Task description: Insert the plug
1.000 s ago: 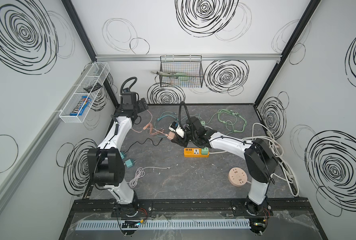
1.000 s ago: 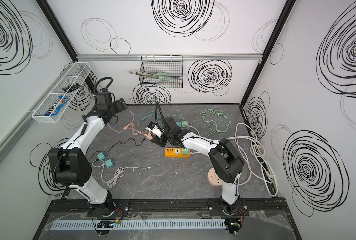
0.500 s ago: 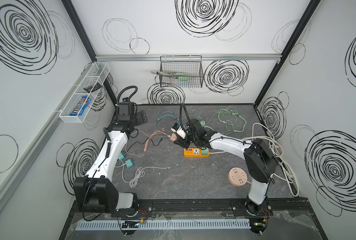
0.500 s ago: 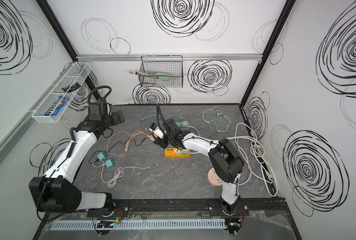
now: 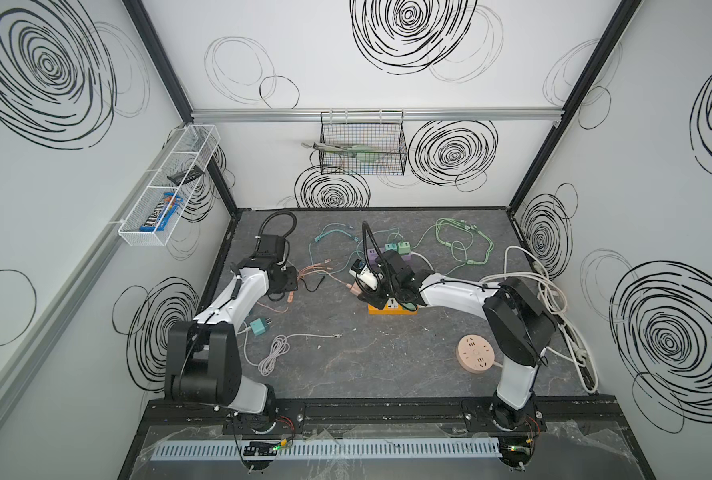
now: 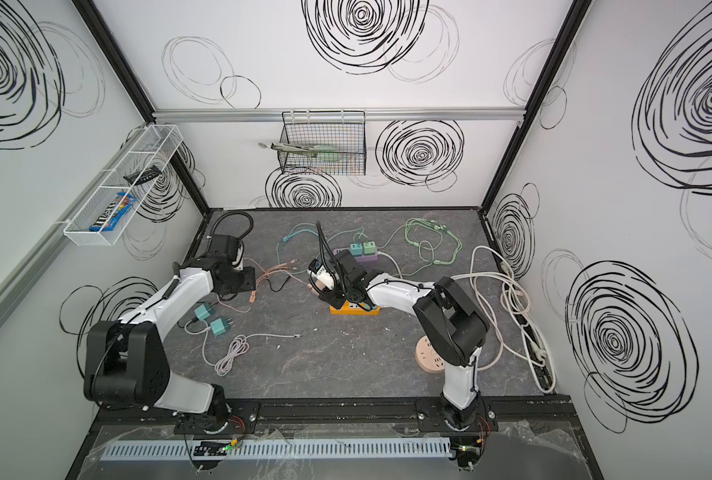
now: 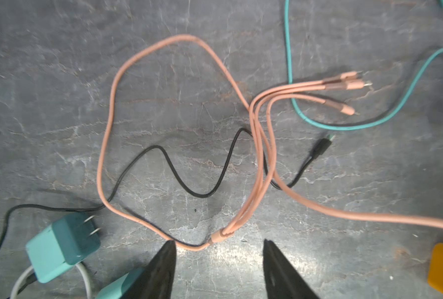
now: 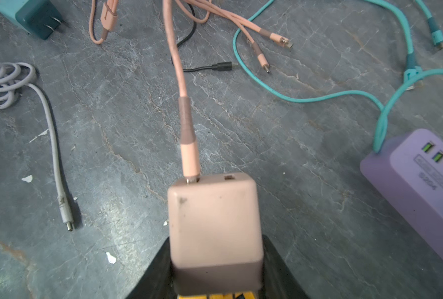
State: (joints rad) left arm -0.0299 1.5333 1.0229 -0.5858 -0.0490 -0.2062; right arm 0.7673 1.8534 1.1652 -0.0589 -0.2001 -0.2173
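Right claw clamped on the one pink charger, one yellow power strip directly beneath it. Left claw half spread, empty, above one pink cable; two teal chargers beside it.

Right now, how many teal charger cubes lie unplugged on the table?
2: one teal charger beside the left arm, another right next to it; the arms may hide more.
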